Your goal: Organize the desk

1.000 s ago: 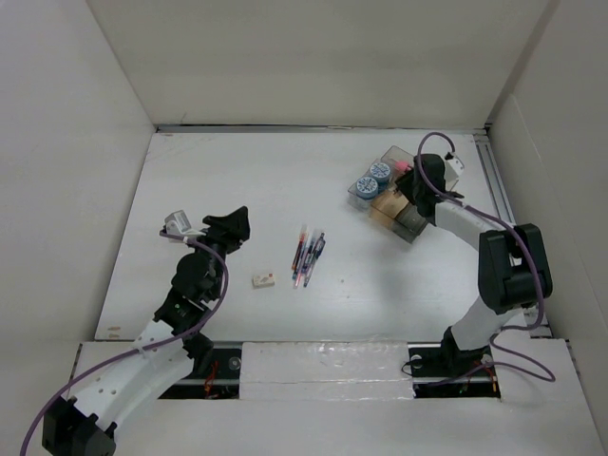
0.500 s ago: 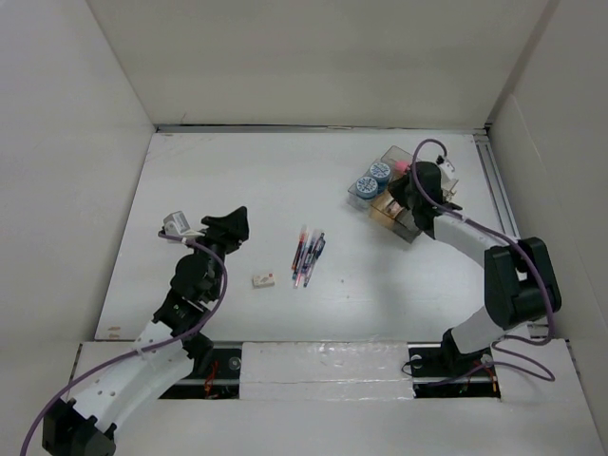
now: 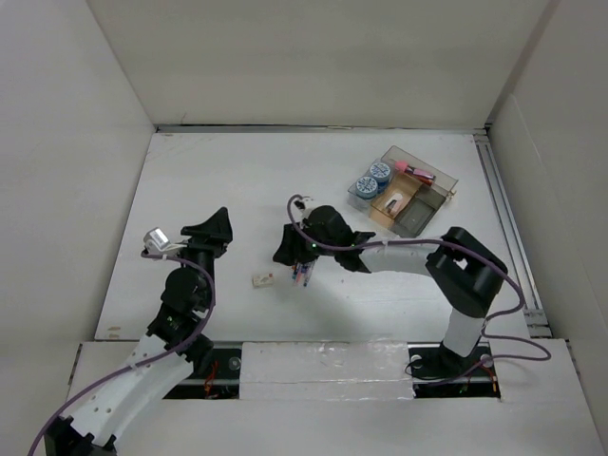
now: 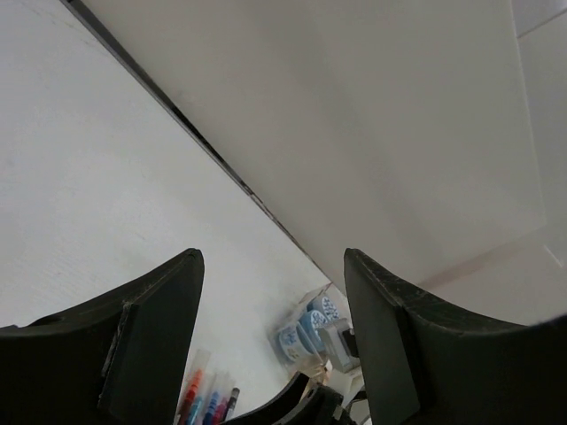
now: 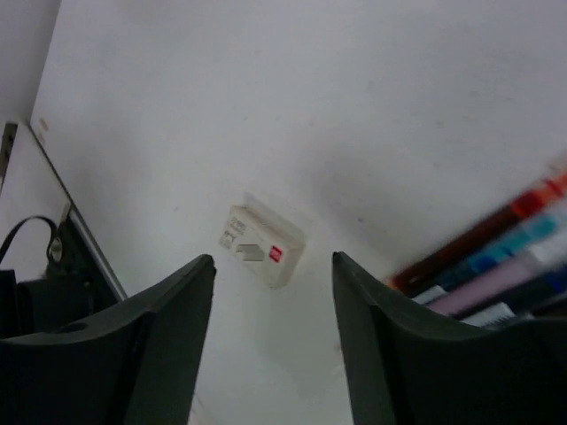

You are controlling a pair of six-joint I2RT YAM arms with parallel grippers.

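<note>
From overhead, the desk (image 3: 237,180) fills the middle of the frame: white top, pale walls on three sides, and a metal rail (image 3: 499,190) down the right edge. The left gripper (image 3: 211,228) hangs over the left part. The right gripper (image 3: 285,253) is stretched across to the centre, right at the bunch of pens (image 3: 304,273).

The overhead shot doesn't really settle the claws, but the wrist cams do. On the left cam both dark fingers (image 4: 133,354) stand wide apart with nothing between them. The right cam shows the same thing: fingers (image 5: 159,336) spread and empty.

The right cam also gives the only decent look at the little white block (image 5: 260,248). It has a red mark and lies flat between the fingers in that view. From above it's just a pale speck left of the pens.

Only the overhead shows the whole clear tray (image 3: 432,204) at upper right, with two blue rolls (image 3: 372,179) and something pink (image 3: 415,172) in it. The left cam catches just the rolls, low and small.

The pens are blurry and cut off at the right edge of the right cam, so I can't count them. From above the right arm covers their upper ends. I can't read the print on the block.
</note>
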